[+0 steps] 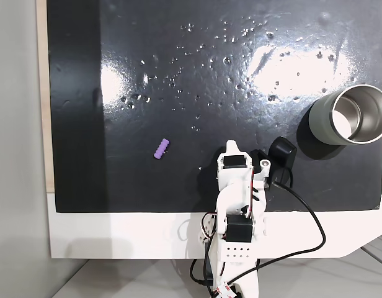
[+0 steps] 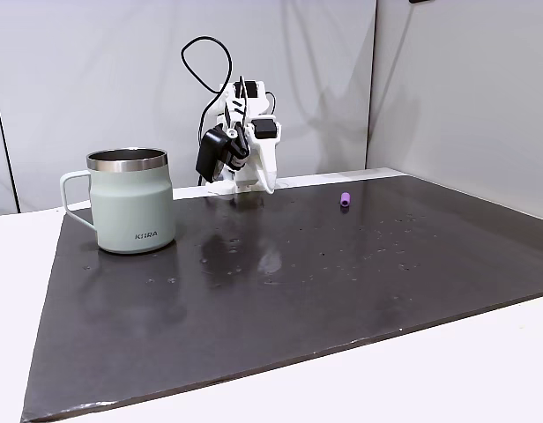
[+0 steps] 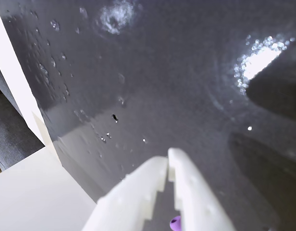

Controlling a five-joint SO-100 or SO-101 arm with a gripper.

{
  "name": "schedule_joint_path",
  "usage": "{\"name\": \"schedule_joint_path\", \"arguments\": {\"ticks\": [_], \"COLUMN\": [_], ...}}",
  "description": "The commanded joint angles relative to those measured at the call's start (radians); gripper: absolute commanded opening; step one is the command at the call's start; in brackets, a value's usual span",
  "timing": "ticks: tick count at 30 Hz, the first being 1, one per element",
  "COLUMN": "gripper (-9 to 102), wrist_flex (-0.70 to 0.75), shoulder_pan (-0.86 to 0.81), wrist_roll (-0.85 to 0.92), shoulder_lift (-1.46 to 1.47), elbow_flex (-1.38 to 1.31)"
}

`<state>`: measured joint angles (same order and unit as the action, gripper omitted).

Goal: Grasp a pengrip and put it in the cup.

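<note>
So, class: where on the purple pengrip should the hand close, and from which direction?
Grip the pengrip across its middle, coming straight down. It lies flat on the black mat, tilted diagonally in the top-down fixed view, so the fingers should close across its short ribbed width. The hand looks shut now.

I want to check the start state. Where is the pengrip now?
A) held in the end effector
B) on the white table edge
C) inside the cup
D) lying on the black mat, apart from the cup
D: the pengrip lies alone on the mat, far from the cup, and the end effector is shut and holds nothing.
</note>
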<state>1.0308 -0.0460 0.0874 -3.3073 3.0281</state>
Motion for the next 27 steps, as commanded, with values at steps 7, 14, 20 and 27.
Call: {"name": "schedule_joint_path", "arguments": {"ticks": [7,14,20,27], "gripper": [0,0,0,0], "wrist_flex": [-0.080,-0.124,-0.166,-0.321], "shoulder_pan": [0.193,0.166,0.170,0.235], "wrist_roll": [0.025,0.055,0.123,0.213], "shoulder_lift": [-0.008,-0.008,0.025,0.532], "elbow_flex": [0.009,0.020,-0.055,-0.284]}}
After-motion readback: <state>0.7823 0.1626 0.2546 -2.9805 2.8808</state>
